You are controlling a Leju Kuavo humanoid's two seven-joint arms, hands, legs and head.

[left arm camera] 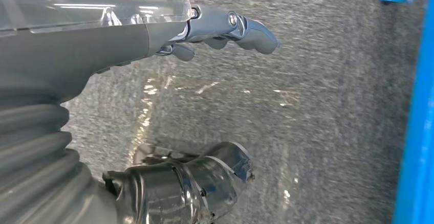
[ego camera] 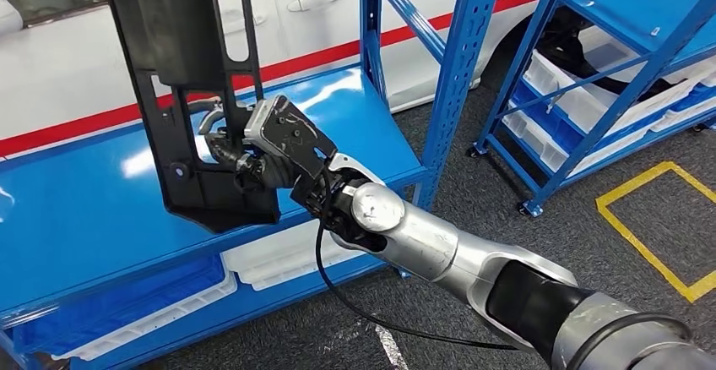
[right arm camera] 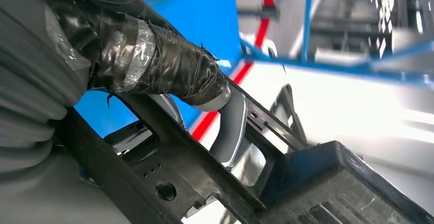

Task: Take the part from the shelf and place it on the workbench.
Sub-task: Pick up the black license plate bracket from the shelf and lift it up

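A large black plastic part (ego camera: 181, 83) with slots and a frame-like lower end hangs upright in the air in front of the blue shelf (ego camera: 101, 209). My right hand (ego camera: 253, 146) grips it by its lower frame, fingers hooked through an opening. In the right wrist view the taped thumb (right arm camera: 169, 68) lies across the part's black frame (right arm camera: 215, 183). My left hand (left arm camera: 220, 29) hangs over the grey floor, fingers stretched out and apart, holding nothing.
Blue shelf uprights (ego camera: 460, 57) stand just right of the part. White bins (ego camera: 287, 256) sit on the lower shelf level. A second blue rack (ego camera: 616, 74) with white trays is at the right. A white car (ego camera: 321, 15) stands behind. Yellow floor tape (ego camera: 650, 226) marks the grey carpet.
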